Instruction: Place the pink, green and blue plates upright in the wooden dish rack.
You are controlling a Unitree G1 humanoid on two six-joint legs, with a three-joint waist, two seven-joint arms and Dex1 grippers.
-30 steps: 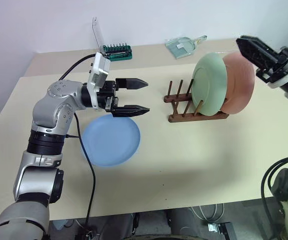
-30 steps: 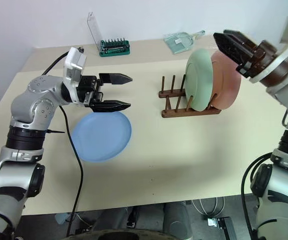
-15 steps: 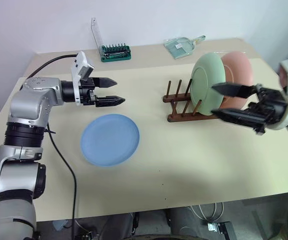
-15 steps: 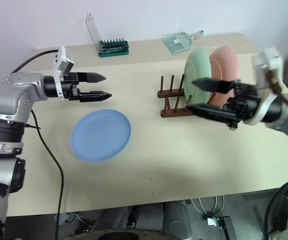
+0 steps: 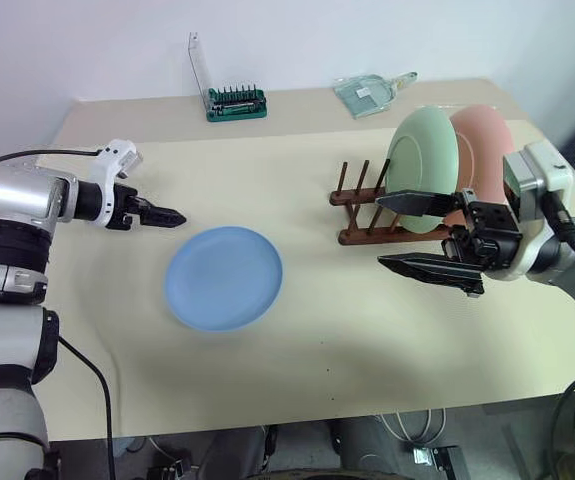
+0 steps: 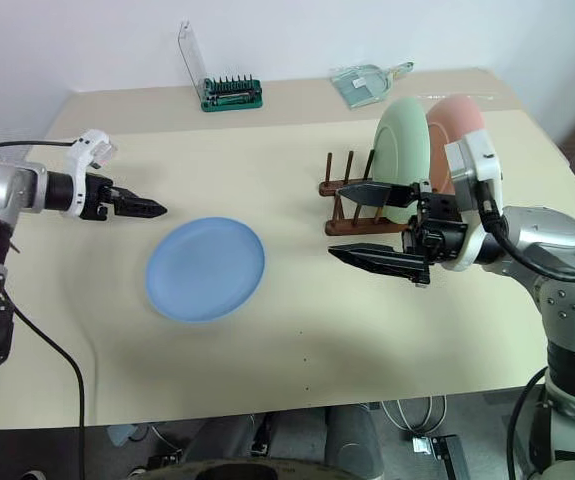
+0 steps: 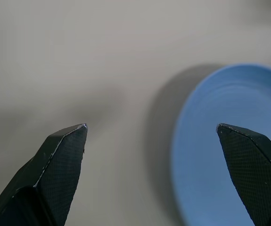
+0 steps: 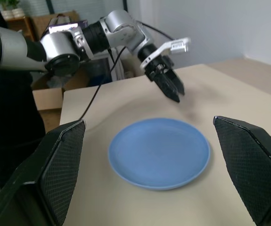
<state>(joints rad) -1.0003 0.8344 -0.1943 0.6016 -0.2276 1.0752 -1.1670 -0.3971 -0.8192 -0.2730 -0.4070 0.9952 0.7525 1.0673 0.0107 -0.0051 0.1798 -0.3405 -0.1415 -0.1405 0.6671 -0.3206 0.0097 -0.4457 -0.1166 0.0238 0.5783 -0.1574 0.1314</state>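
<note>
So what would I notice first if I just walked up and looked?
Probably the blue plate, lying flat and alone in the middle of the table. Next, the green plate and pink plate standing upright in the wooden dish rack on the right. The open left gripper and right gripper flank the blue plate.

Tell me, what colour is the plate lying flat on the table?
Light blue; the blue plate shows best in the left eye view.

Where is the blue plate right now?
The blue plate lies flat on the table, left of the wooden dish rack, between the two open grippers.
</note>
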